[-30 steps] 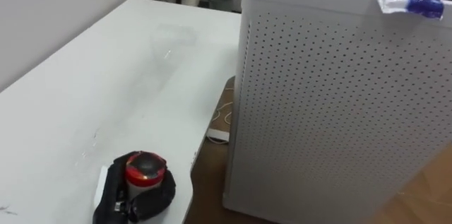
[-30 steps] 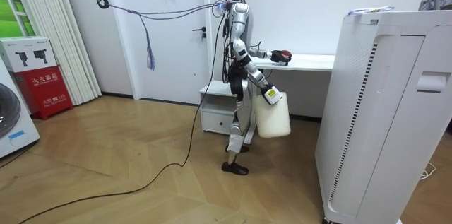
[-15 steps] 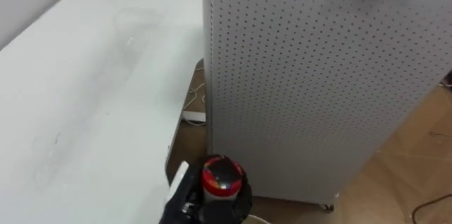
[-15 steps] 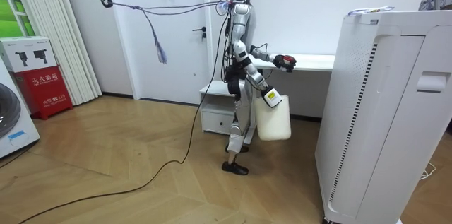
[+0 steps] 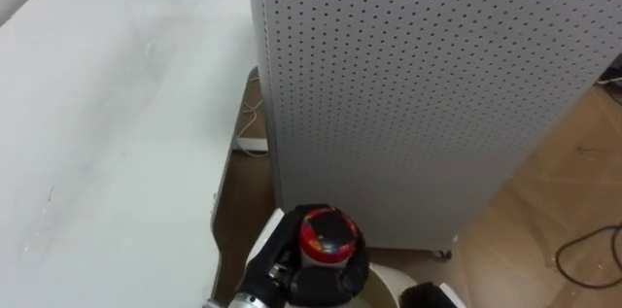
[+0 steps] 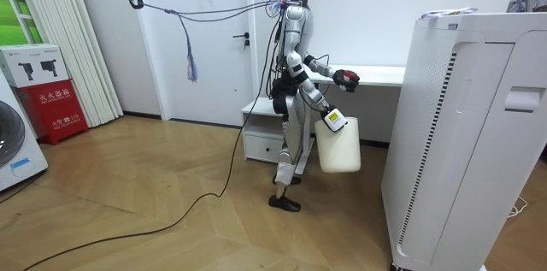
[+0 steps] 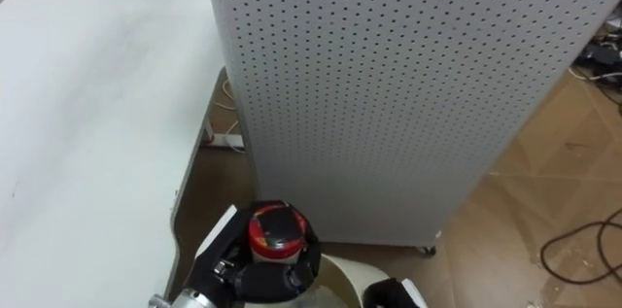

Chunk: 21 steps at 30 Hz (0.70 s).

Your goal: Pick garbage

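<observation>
Our left hand [image 5: 309,277] is closed tight around the red-topped garbage [image 5: 322,234]. Its dark fingers curl round the sides, and the red top faces up. Just under this hand we see the rim of the white bucket [image 5: 381,287]. The bucket hangs from our right hand [image 6: 331,119], lower and to the right; we cannot tell how that hand grips. Left of the holding hand lies the white table [image 5: 107,133]. Ahead of it stands a big white box [image 5: 418,85] full of little holes, on the wooden floor [image 5: 554,201].
</observation>
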Tool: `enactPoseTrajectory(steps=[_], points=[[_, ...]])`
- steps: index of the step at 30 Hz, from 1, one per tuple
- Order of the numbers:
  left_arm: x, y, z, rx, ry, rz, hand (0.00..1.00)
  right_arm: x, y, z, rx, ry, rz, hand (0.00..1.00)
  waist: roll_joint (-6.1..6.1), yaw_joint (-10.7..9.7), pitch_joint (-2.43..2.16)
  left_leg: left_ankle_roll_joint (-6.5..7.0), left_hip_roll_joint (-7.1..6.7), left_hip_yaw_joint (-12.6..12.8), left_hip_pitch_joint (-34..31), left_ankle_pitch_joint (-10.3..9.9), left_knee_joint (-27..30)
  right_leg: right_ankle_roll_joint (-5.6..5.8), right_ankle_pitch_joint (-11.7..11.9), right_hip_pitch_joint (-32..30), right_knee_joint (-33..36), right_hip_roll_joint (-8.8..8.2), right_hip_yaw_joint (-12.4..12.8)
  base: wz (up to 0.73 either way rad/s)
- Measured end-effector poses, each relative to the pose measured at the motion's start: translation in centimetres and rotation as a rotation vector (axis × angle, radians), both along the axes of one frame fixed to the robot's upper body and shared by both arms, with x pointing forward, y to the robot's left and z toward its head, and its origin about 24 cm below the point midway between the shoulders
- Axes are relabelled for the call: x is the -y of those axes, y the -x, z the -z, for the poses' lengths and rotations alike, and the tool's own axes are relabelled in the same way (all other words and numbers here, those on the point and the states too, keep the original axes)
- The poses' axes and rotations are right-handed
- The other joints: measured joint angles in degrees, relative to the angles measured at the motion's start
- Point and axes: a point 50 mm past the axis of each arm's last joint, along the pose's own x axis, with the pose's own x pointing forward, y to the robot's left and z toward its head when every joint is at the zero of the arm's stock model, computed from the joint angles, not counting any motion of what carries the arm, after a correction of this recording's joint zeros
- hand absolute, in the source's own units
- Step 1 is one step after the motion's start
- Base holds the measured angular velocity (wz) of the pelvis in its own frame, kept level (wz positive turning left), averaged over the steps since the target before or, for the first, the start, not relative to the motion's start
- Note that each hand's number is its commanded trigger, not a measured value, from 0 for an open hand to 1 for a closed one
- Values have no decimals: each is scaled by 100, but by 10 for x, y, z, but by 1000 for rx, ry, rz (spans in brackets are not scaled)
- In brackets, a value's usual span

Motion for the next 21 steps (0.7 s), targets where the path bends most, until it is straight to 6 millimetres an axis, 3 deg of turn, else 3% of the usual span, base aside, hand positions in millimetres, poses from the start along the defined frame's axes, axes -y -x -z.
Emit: enactPoseTrajectory(steps=[5, 6, 7, 8, 9, 21], points=[[2, 1, 9, -40, -8, 3, 100, -1, -5, -4, 30, 15, 3, 100, 55, 10, 35, 2, 4, 71, -127, 1, 60, -1, 0, -202, 128, -3, 67, -10], [1, 1, 12, -50, -15, -1, 86, -2, -10, -7, 48, 22, 7, 100, 65, 4, 41, 8, 2, 84, -185, 4, 70, -2, 0, -307, 207, -5, 77, -13], [0, 2, 14, -56, -24, -3, 56, -3, -14, -9, 63, 25, 11, 100, 66, 4, 42, 25, 2, 91, -245, 14, 72, -12, 5, -398, 247, -5, 81, -9], [0, 2, 15, -57, -29, -2, 4, -3, -15, -10, 70, 27, 13, 100, 66, 3, 42, 30, 2, 91, -278, 17, 77, -13, 6, -446, 281, -5, 83, -5], [0, 2, 16, -59, -41, 0, 0, -3, -17, -11, 78, 28, 15, 100, 67, 0, 42, 37, 2, 91, -318, 27, 80, -21, 8, -491, 295, -4, 96, 0], [3, 0, 15, -38, -74, 23, 0, -5, -17, -12, 81, 14, 19, 100, 74, -33, 39, 36, 15, 89, -393, 30, 131, -37, 16, -537, 288, 2, 100, 0]])
